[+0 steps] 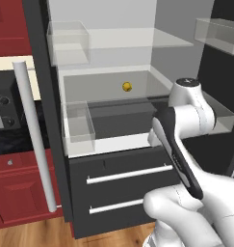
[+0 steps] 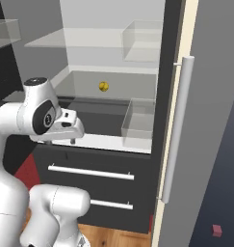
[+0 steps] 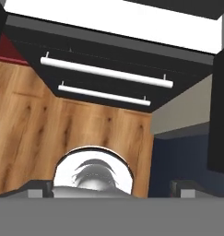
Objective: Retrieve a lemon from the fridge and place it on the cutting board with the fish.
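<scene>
Jaws [image 3: 111, 189] spread wide over wood floor [image 3: 35, 129]; base views show lemon [image 1: 127, 87] on fridge [image 1: 113, 43] shelf.

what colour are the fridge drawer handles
White, on dark grey drawer fronts; the handles show best in the hand view.

The arm [image 2: 22, 159] folds upward, its tool [image 3: 111, 188] wide open, pointing down.

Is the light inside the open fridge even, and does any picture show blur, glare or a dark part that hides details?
Left base view: the pale interior of the dark grey fridge is evenly lit, and the small round yellow lemon is sharp, with no glare. Right base view: the same flat light, with the clear shelves looking hazy. Hand view: the white bar drawer handles are crisp, while the underside around them is very dark.
</scene>
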